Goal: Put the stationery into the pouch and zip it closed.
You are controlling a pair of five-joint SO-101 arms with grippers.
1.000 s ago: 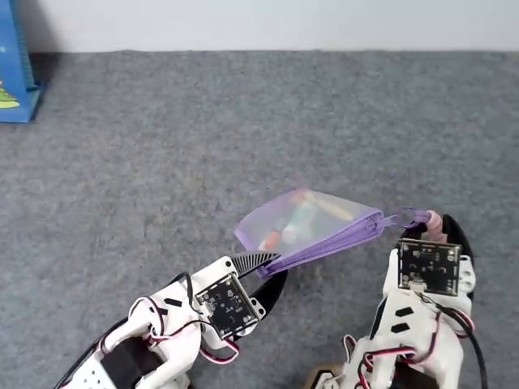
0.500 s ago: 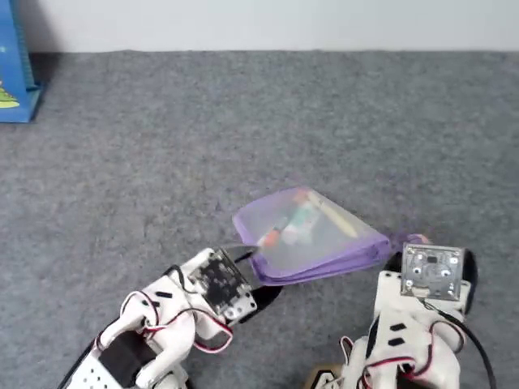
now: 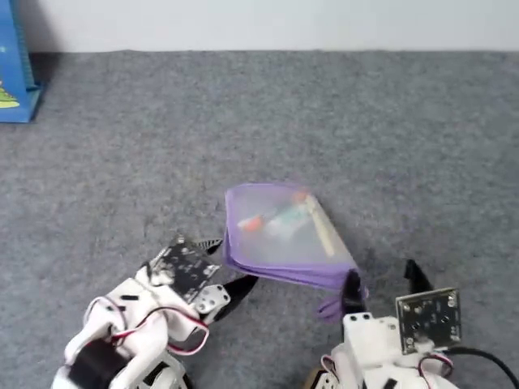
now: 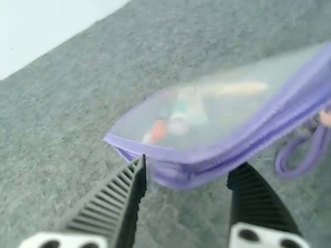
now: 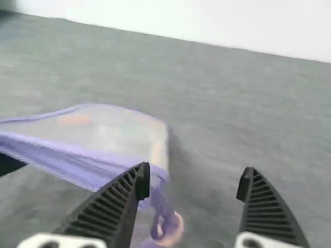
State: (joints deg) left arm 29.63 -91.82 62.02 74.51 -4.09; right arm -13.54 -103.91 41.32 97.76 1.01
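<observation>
The translucent purple pouch is in the air above the grey carpet with stationery inside: an orange piece, a green piece and a pale stick. Its zipper edge faces the arms, and the purple pull loop trails off its right corner. My left gripper is open just short of the pouch's left corner, with nothing in it. In the left wrist view the pouch sits just beyond that open gripper. My right gripper is open beside the pull; its wrist view shows the gripper, the pouch and the pink-beaded pull.
A blue box stands at the far left edge of the carpet. A white wall bounds the back. Bare grey carpet stretches behind and to both sides of the pouch.
Both grippers let go: the right one released the zipper pull, the left one the pouch's corner. The right one drew back toward the near edge, the left one moved left, and the pouch, still in the air, shifted left.
</observation>
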